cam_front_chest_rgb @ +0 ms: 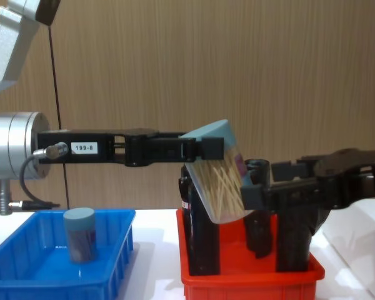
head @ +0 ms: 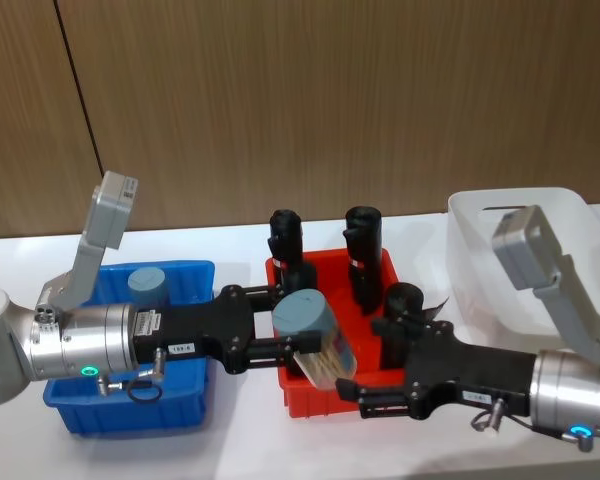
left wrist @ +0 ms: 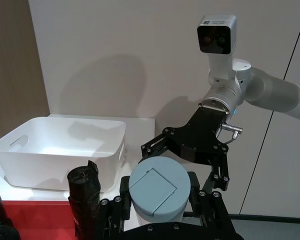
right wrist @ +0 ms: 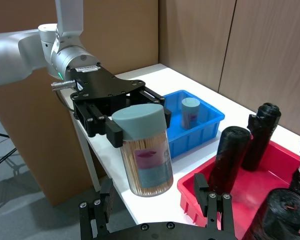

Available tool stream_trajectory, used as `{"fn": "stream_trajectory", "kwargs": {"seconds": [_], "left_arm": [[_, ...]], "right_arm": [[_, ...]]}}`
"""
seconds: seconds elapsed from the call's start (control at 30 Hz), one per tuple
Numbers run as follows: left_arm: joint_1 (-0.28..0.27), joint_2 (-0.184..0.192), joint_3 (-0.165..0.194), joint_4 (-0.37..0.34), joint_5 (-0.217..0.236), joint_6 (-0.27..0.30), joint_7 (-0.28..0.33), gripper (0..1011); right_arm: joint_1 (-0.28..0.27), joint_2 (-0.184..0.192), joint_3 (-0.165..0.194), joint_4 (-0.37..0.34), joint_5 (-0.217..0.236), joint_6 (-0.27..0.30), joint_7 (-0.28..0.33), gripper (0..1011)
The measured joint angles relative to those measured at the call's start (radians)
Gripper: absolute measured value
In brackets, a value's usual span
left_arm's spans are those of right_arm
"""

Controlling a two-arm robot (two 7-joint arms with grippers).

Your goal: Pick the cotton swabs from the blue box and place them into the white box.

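My left gripper (head: 280,325) is shut on a tub of cotton swabs (head: 315,335), pinching it near its grey-blue lid (left wrist: 157,187). It holds the tub tilted in the air over the red bin (head: 310,405). My right gripper (head: 375,362) reaches in from the other side and is open, a finger on either side of the tub's lower end (right wrist: 145,165). A second tub of cotton swabs (head: 148,285) stands upright in the blue box (head: 185,275) at the left. The white box (head: 470,250) stands at the far right, beyond my right arm.
Several tall black rolls (head: 363,240) stand in the red bin between the blue box and the white box, close under and behind the held tub. A wood-panelled wall runs along the back of the white table.
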Motion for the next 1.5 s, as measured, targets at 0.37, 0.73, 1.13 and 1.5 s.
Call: {"fn": "stream_trajectory", "kwargs": {"seconds": [0.37, 0.73, 1.13, 1.5], "left_arm": [[0.0, 0.0, 0.0, 0.0, 0.0, 0.0, 0.0, 664], [0.0, 0.0, 0.0, 0.0, 0.0, 0.0, 0.0, 664], [0.0, 0.0, 0.0, 0.0, 0.0, 0.0, 0.0, 664], [0.0, 0.0, 0.0, 0.0, 0.0, 0.0, 0.002, 664]], "right_arm": [[0.032, -0.034, -0.034, 0.034, -0.032, 0.004, 0.008, 1002], [0.071, -0.071, -0.064, 0.082, -0.076, 0.001, 0.002, 1002], [0.094, -0.09, -0.082, 0.107, -0.097, -0.004, -0.017, 945], [0.102, -0.091, -0.09, 0.107, -0.097, -0.005, -0.024, 778]]}}
